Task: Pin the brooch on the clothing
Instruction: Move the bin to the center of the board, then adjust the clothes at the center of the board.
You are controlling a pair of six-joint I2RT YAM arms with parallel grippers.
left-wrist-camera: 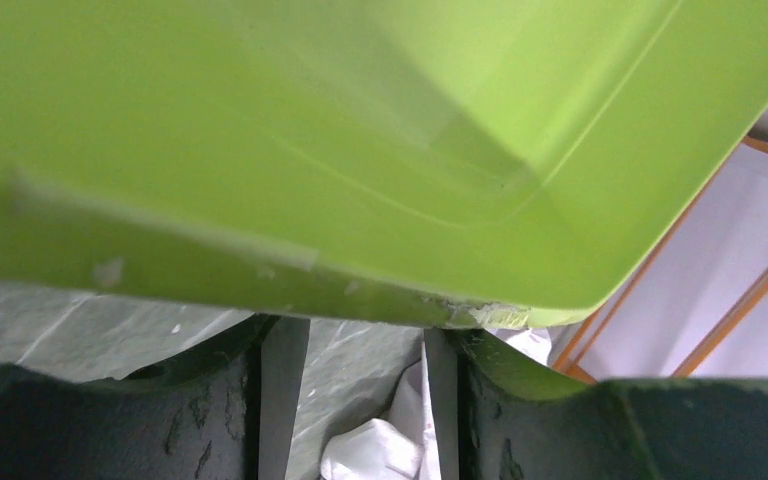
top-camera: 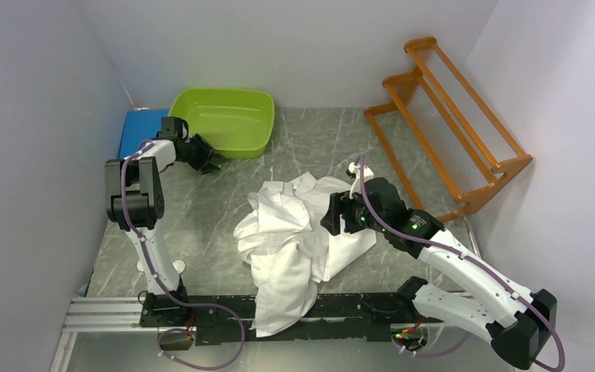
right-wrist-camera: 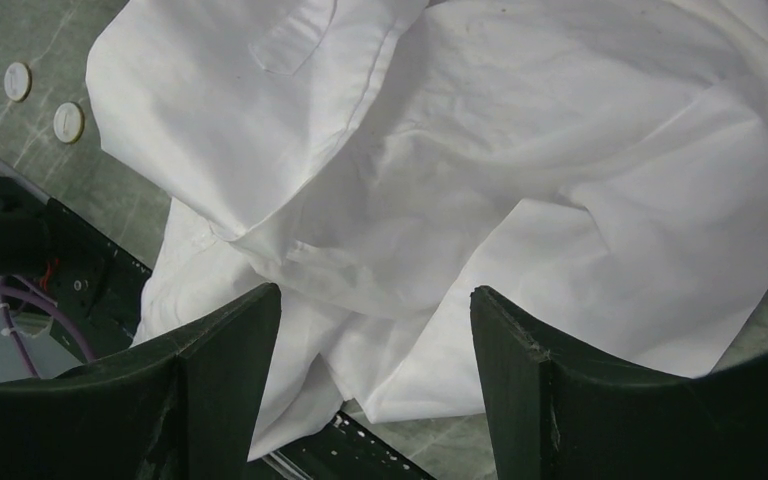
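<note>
The clothing (top-camera: pixel 294 240), a white shirt, lies crumpled in the middle of the table, its lower end draped over the front rail. In the right wrist view the shirt (right-wrist-camera: pixel 440 150) fills most of the frame. My right gripper (top-camera: pixel 331 215) hovers over the shirt's right side. Its jaws (right-wrist-camera: pixel 375 295) are open, with nothing between them. My left gripper (top-camera: pixel 208 161) is at the near corner of the green basin (top-camera: pixel 225 120). It (left-wrist-camera: pixel 365 335) is open and empty, its fingertips just under the basin's rim (left-wrist-camera: pixel 360 300). The brooch is out of view.
An orange wooden rack (top-camera: pixel 449 124) stands at the back right. A blue flat object (top-camera: pixel 141 130) lies left of the basin. Two small white round discs (right-wrist-camera: pixel 17 80) (right-wrist-camera: pixel 68 122) sit on the table near the left arm's base. White walls enclose the table.
</note>
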